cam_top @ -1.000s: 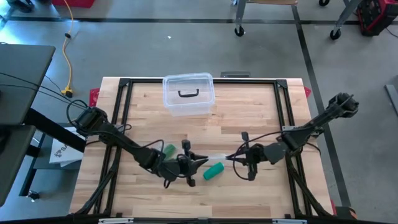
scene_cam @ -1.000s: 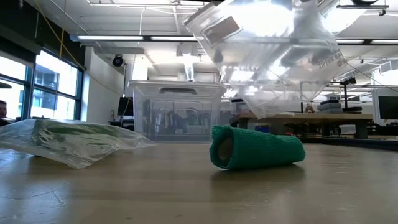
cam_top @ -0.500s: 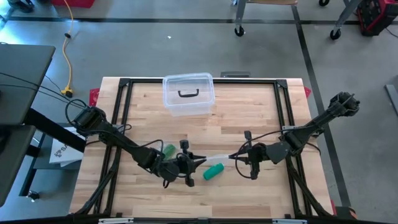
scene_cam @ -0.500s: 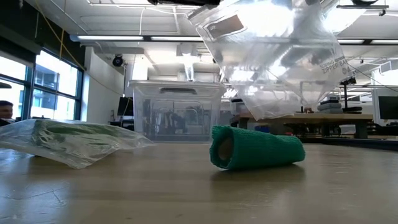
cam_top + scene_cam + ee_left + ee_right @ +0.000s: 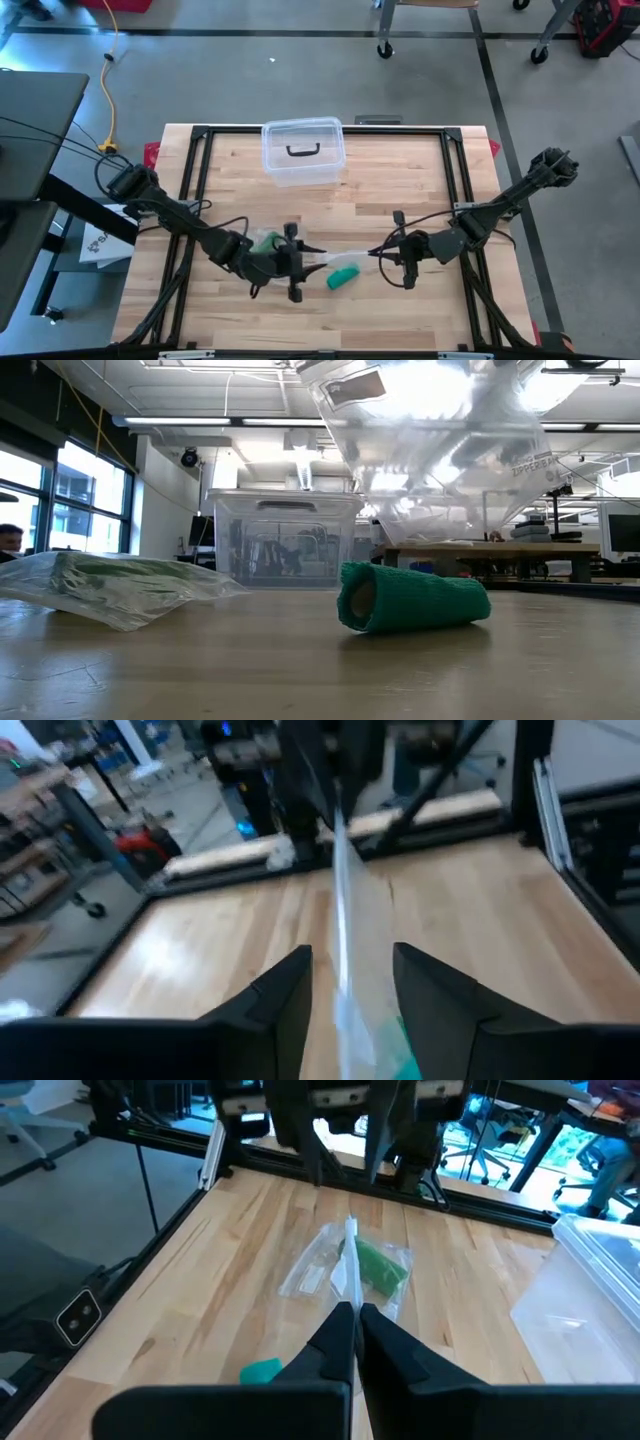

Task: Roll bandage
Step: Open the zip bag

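The right hand (image 5: 352, 1318) pinches the edge of an empty clear plastic zip bag (image 5: 440, 450) held above the wooden desk (image 5: 400, 190), the left hand (image 5: 348, 982) stands parted around it, and the low view shows the green rolled bandage (image 5: 412, 597) lying beneath, near the front edge.

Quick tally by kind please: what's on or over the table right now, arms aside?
Green bandage rolls: 2, one loose, one bagged
Clear zip bags: 2, one held up by the right gripper, one lying flat
Clear lidded bins: 1
Total: 5
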{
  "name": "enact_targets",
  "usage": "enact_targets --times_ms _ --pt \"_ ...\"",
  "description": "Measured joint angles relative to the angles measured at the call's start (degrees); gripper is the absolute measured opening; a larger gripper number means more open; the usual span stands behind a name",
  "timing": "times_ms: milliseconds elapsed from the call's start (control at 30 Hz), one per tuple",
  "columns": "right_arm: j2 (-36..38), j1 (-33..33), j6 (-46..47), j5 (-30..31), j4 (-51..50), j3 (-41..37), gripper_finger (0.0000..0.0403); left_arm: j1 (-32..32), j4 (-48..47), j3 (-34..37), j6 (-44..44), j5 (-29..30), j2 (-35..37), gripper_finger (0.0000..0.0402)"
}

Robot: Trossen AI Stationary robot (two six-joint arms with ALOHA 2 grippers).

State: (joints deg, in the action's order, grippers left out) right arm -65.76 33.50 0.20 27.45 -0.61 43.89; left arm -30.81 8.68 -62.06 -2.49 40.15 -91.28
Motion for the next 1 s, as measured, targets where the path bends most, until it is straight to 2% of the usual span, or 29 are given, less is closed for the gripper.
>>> enact_targets --times_ms 133,300,500,800,1000 --pt "-0.29 -0.13 -0.15 -1.16 1.17 -0.01 0.0000 2.24 3.23 -0.02 -2.26 -0.64 -0.66 0.0137" --pt "-0.39 -0.09 -0.47 -1.39 1.24 0.00 0.0000 5.11 3.51 -0.02 -0.75 -9.42 -0.87 0.0123" --pt "-0.42 -0.09 -0.62 -1.40 1.00 0.01 0.0000 5.21 2.67 -0.02 -0.70 -14.12 -1.32 0.0108" --pt "-0.42 -0.09 -0.41 -1.41 0.84 0.01 0.0000 4.80 -4.38 -0.02 2.18 -10.47 -1.32 0.0094" --pt "-0.42 -0.09 -0.21 -1.41 0.82 0.01 0.0000 4.77 -4.56 -0.02 2.74 -10.46 -1.34 0.0075"
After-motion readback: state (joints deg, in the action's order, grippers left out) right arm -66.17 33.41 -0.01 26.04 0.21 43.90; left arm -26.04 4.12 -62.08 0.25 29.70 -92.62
